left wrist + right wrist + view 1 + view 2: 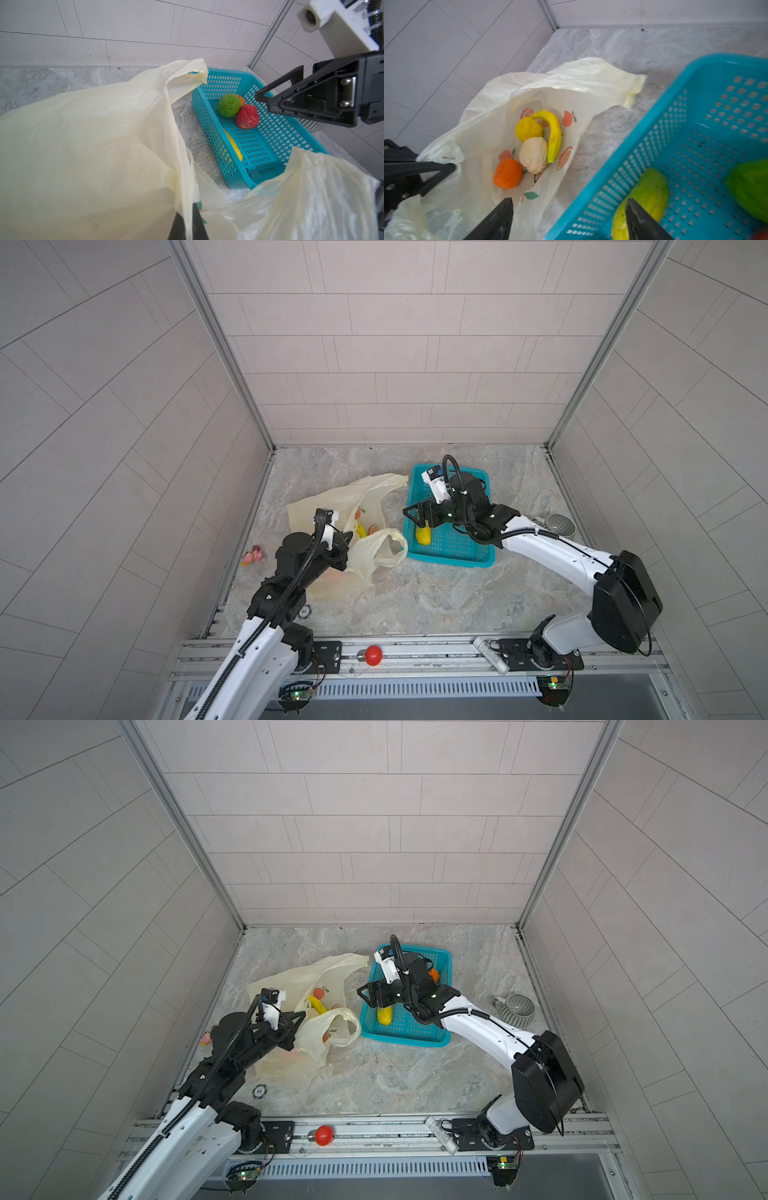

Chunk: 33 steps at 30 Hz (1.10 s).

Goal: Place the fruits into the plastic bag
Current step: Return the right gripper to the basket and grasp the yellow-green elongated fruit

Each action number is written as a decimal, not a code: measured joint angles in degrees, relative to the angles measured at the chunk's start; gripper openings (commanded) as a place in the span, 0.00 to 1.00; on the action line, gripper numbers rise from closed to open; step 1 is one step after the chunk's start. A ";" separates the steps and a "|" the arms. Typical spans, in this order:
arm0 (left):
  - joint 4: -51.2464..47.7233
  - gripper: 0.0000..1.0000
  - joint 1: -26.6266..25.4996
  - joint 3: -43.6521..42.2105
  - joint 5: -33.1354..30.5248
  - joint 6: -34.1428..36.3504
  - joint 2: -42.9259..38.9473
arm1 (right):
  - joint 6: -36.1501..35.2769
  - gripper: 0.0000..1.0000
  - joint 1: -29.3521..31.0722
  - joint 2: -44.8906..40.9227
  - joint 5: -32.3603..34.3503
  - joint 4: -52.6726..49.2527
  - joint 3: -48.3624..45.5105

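Left gripper (pixel 188 225) pinched shut on bag (pixel 483 124) rim to prop the mouth open. 4 fruits (pixel 533 153) inside, incl. banana (pixel 553 133). Right gripper (pixel 569 207): jaws wide, empty, over basket (pixel 695 68) edge above yellow-green fruit (pixel 652 191), likely next pick.

The plastic bag (pixel 581 74) is pale creamy yellow, with little orange fruit prints (pixel 568 118) and green leaves; on it, left of the middle in the right wrist view, the banana (pixel 553 133) is bright yellow, the yellow ball (pixel 528 128) is the same yellow, the round beige fruit (pixel 533 154) is off-white, and the orange ball (pixel 507 173) is bright orange; the basket (pixel 207 124) is teal, with rows of small square holes; in it sit a green ball (pixel 229 105), a red ball (pixel 247 116) and a long yellow-green fruit (pixel 648 193); the table (pixel 436 597) is grey with cloudy marble swirls; the walls (pixel 374 344) are pale grey tiles; at the bottom middle of a top view the button (pixel 373 654) is red; the small toy (pixel 252 554) at the left is pink; the mug (pixel 515 1009) at the right is grey with thin stripes.
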 measured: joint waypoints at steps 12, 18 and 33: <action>-0.04 0.00 0.00 0.00 -0.11 0.02 0.09 | -0.90 0.74 -2.82 12.70 6.93 -12.66 3.93; -0.15 0.00 0.00 0.00 -0.17 0.04 0.22 | 0.00 0.71 -2.78 18.60 4.72 -14.25 5.86; -0.22 0.00 0.00 0.00 -0.17 0.02 0.26 | 4.13 0.51 -2.75 23.76 2.16 -9.57 6.08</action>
